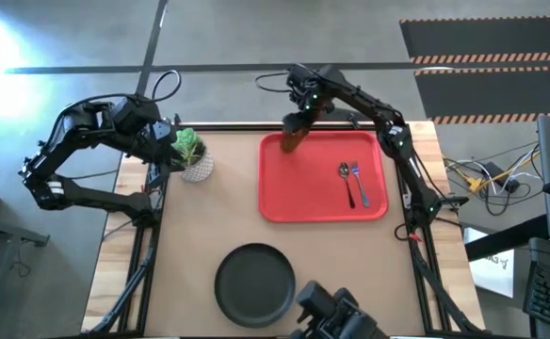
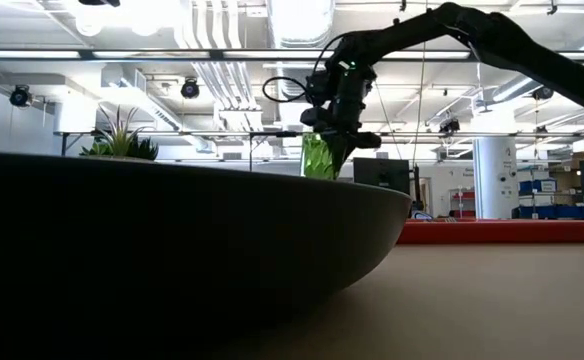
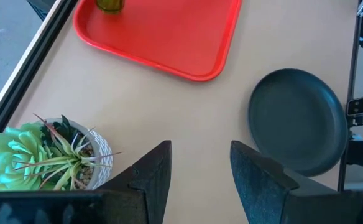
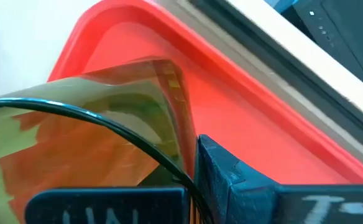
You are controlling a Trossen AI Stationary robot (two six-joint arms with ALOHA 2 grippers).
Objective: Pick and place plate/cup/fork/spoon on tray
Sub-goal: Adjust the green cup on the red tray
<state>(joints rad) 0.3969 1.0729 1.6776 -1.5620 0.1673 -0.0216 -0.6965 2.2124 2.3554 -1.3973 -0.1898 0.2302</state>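
Note:
My right gripper (image 1: pixel 299 121) is shut on the olive-green cup (image 1: pixel 294 138) over the red tray's (image 1: pixel 284 202) far left corner; the cup also shows in the low view (image 2: pixel 321 157). The spoon (image 1: pixel 345 171) and the blue-handled fork (image 1: pixel 363 193) lie side by side on the tray's right half. The dark plate (image 1: pixel 254 282) lies flat on the table near its near edge. My left gripper (image 3: pixel 197 163) is open and empty above the table's far left, beside the plant pot. My right gripper holds the cup by its rim (image 4: pixel 169 158), coming from above with the fingers pointing down. One finger (image 4: pixel 231 180) lies against the outside of the cup's wall; the cup hides the other. The cup hangs tilted; whether its base touches the tray I cannot tell.
A white pot with a green plant (image 1: pixel 193 155) stands at the table's far left, close to my left gripper. Bare tabletop lies between the pot, the tray and the plate. The plate's rim (image 2: pixel 172 250) fills the low view's foreground.

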